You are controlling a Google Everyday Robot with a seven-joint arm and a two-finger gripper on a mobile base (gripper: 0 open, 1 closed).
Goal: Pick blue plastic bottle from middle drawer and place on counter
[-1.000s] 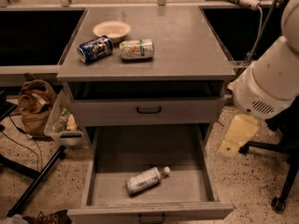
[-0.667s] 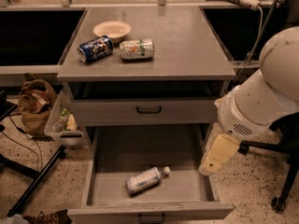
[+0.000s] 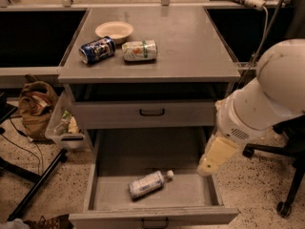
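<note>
Grey table [image 3: 190, 42] holds a blue can [image 3: 97, 50], a white can [image 3: 139, 50] and a bowl [image 3: 114, 31], and below it we see the bottle [image 3: 148, 184] lying on its side in the pulled-out middle drawer [image 3: 186, 192], the gripper [image 3: 206, 168] hanging over the drawer's right wall, parted or closed we cannot tell.

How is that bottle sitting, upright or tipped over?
Tipped: the blue plastic bottle lies on its side in the middle drawer; the gripper hangs over its side wall.
</note>
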